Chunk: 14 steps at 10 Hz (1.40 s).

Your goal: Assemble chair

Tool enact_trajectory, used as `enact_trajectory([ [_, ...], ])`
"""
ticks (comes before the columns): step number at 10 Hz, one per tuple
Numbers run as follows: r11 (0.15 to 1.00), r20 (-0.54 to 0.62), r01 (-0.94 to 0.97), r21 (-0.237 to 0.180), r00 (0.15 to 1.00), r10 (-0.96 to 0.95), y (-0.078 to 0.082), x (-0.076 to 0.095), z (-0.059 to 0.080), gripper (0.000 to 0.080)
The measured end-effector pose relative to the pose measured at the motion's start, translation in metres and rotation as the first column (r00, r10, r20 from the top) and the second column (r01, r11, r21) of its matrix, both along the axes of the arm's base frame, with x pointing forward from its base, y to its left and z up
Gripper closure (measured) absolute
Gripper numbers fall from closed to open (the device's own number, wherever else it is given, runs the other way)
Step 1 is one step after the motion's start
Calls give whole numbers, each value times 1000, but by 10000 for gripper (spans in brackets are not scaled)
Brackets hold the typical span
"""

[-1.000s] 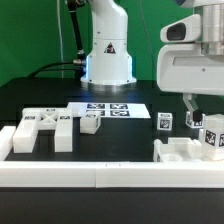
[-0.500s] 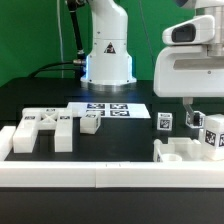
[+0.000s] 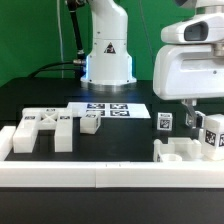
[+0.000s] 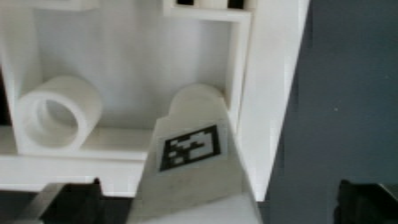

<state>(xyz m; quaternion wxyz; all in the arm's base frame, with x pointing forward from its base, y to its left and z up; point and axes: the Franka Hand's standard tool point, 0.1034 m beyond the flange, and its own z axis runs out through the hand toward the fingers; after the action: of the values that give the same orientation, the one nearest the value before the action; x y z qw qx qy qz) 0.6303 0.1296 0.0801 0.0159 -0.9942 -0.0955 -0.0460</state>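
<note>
The chair lies in loose white tagged parts. In the exterior view an H-shaped part point(image 3: 45, 128) and a small block point(image 3: 90, 123) lie at the left. A small tagged block point(image 3: 165, 122), a chunky slab part point(image 3: 180, 152) and a tagged post point(image 3: 212, 135) sit at the right. My gripper point(image 3: 190, 108) hangs just above the right group. In the wrist view the gripper point(image 4: 214, 205) is open. Its dark fingertips point(image 4: 63, 202) stand wide apart on either side of the tagged post point(image 4: 196, 150). Beside the post, a hollow round socket point(image 4: 63, 110) sits on the slab part.
The marker board point(image 3: 112, 110) lies flat in front of the robot base point(image 3: 105, 60). A long low white border rail point(image 3: 100, 176) runs along the front of the black table. The slab part stands right behind this rail.
My gripper has turned in place. The parts on the table have not moved.
</note>
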Motion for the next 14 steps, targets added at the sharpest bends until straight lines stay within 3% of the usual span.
enact_trajectory([
  [1, 1000, -1, -1, 0, 1000, 1, 0, 0, 0, 150],
  [2, 1000, -1, 1, 0, 1000, -1, 0, -1, 0, 280],
  [3, 1000, -1, 1, 0, 1000, -1, 0, -1, -1, 280],
  [5, 1000, -3, 30, 2, 1000, -30, 0, -1, -1, 511],
  [8, 978, -12, 206, 25, 979, -205, -1, -1, -1, 510],
  [10, 909, -29, 413, 47, 911, -413, -1, -1, -2, 510],
  [14, 666, -51, 743, 65, 669, -742, 1, -1, -2, 509],
])
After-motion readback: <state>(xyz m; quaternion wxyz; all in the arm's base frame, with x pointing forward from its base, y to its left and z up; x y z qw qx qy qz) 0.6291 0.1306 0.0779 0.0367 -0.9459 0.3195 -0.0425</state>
